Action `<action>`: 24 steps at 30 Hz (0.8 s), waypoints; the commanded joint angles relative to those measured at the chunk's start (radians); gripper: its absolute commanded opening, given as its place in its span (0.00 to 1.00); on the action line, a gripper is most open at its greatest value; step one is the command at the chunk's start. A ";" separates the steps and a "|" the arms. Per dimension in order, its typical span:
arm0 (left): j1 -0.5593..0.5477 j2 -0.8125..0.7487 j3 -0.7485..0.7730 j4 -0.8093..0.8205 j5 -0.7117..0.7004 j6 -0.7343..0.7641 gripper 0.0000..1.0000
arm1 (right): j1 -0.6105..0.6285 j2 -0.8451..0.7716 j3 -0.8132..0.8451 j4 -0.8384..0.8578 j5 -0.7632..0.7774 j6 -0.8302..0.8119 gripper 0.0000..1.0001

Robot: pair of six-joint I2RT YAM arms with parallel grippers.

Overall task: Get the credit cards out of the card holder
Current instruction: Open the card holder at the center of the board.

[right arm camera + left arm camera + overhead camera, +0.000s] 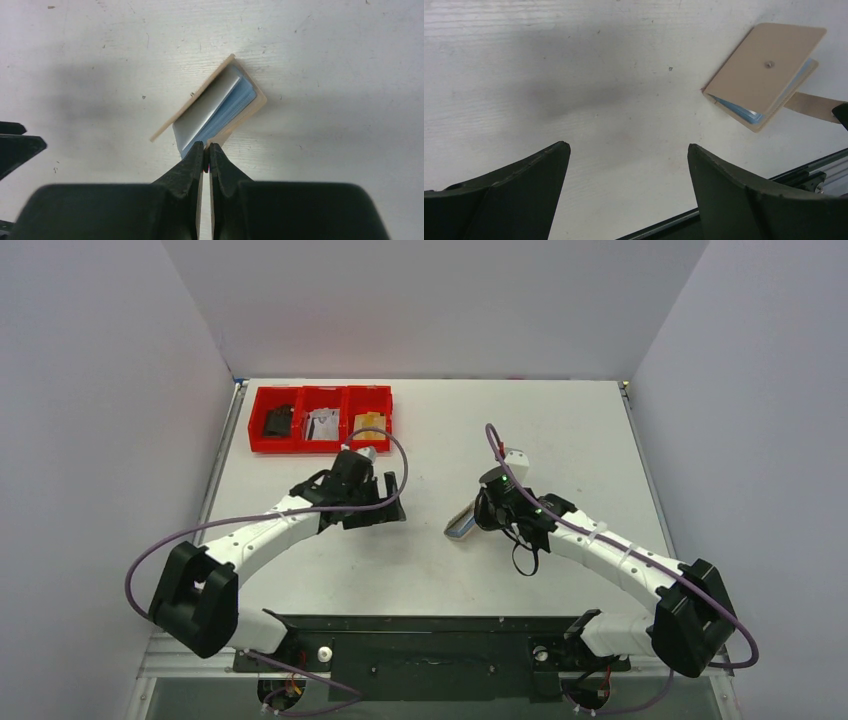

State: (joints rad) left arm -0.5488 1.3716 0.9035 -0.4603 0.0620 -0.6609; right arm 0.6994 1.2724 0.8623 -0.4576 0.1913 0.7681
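Observation:
The tan card holder (461, 524) is left of my right gripper (486, 512), near the table's middle. In the right wrist view the holder (246, 116) gapes open, with pale blue and grey credit cards (226, 111) stacked inside. My right gripper (206, 146) is shut on a thin tan strap coming off the holder. In the left wrist view the holder (764, 65) is at the upper right, with blue card edges (736, 107) showing at its open side. My left gripper (629, 147) is open and empty, apart from the holder, and also shows in the top view (380, 502).
A red three-compartment tray (320, 446) with small items stands at the back left. The table's near edge rail (804, 170) shows at the lower right of the left wrist view.

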 commanded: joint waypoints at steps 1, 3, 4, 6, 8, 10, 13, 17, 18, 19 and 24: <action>-0.043 0.068 0.033 0.133 0.072 -0.003 0.86 | 0.008 0.001 0.039 0.008 0.003 -0.013 0.00; -0.075 0.113 0.072 0.149 0.078 0.006 0.86 | 0.007 0.000 0.022 0.005 0.011 -0.004 0.00; -0.085 0.129 0.103 0.152 0.083 0.008 0.85 | 0.007 -0.004 0.017 0.006 0.013 -0.001 0.00; -0.114 0.177 0.147 0.165 0.091 0.011 0.85 | 0.008 -0.021 0.006 0.009 0.017 0.007 0.00; -0.137 0.224 0.184 0.180 0.094 0.012 0.85 | 0.007 -0.041 0.004 0.001 0.032 0.010 0.00; -0.150 0.269 0.215 0.191 0.099 0.010 0.85 | 0.006 -0.060 0.006 -0.015 0.056 0.011 0.00; -0.158 0.324 0.247 0.220 0.108 0.005 0.84 | -0.001 -0.066 0.000 -0.047 0.078 0.008 0.00; -0.164 0.374 0.274 0.260 0.134 0.005 0.82 | -0.008 -0.083 -0.027 -0.052 0.084 0.012 0.00; -0.165 0.386 0.280 0.261 0.144 0.007 0.81 | -0.009 -0.085 -0.034 -0.050 0.085 0.013 0.00; -0.166 0.409 0.289 0.263 0.157 0.007 0.79 | -0.012 -0.090 -0.036 -0.049 0.089 0.013 0.00; -0.178 0.459 0.301 0.263 0.168 0.003 0.69 | -0.032 -0.110 -0.045 -0.049 0.090 0.012 0.00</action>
State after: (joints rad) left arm -0.7113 1.8057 1.1625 -0.2405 0.1993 -0.6624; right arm 0.6853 1.2098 0.8185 -0.5125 0.2459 0.7738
